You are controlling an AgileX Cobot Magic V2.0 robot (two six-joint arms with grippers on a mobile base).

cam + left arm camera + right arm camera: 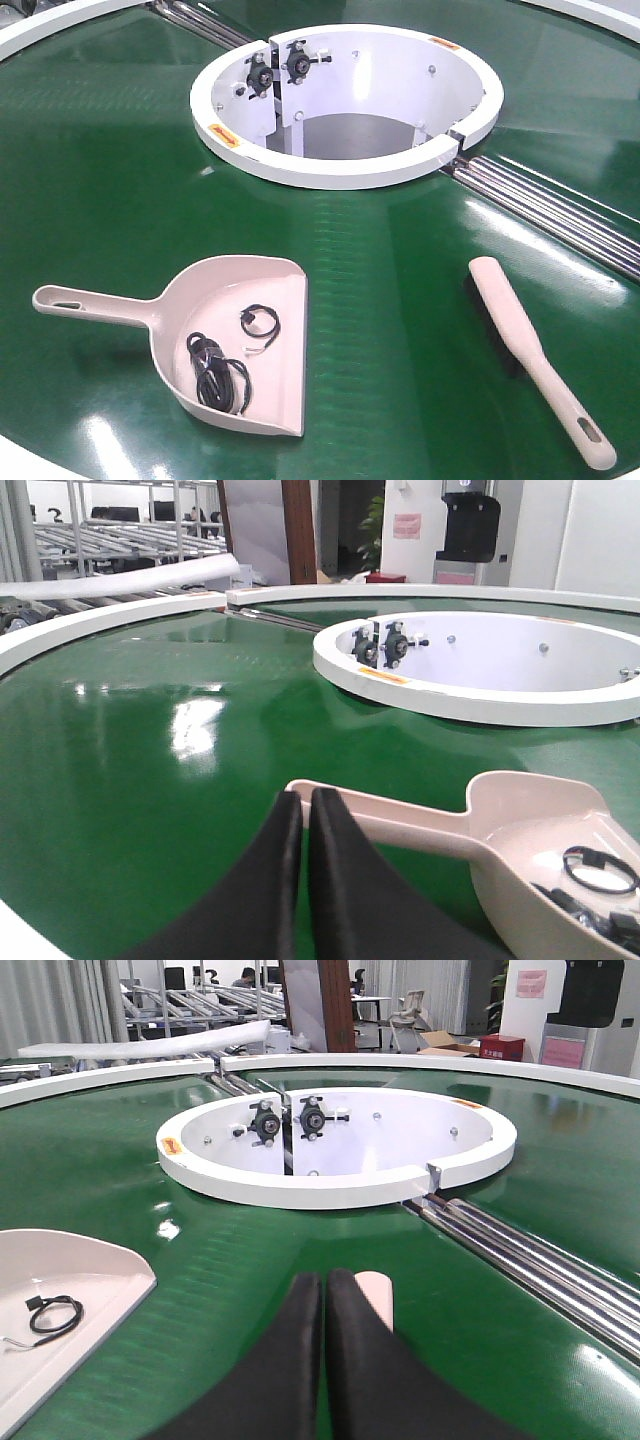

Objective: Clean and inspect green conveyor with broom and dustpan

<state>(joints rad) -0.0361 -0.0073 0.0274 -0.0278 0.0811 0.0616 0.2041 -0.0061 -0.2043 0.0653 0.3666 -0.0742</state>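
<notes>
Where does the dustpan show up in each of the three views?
Exterior front view: dustpan lower left on the green conveyor, handle pointing left, black cable bits inside.
Left wrist view: lower right, handle running left just beyond the shut left gripper.
Right wrist view: only a corner of its mouth at lower left, holding a small black cable loop.
Shared landmark: the white ring housing with two black bearings inside.

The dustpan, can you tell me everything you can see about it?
The dustpan is a pale beige-pink scoop that looks like plastic. It lies flat on the green conveyor, with its long straight handle pointing left; a slotted hole sits near the handle's end. Its raised curved walls wrap the back, and its wide flat mouth faces right, toward the broom, which lies apart from it. Inside are dark coiled cords and a smaller black loop. No gripper holds it.
</notes>
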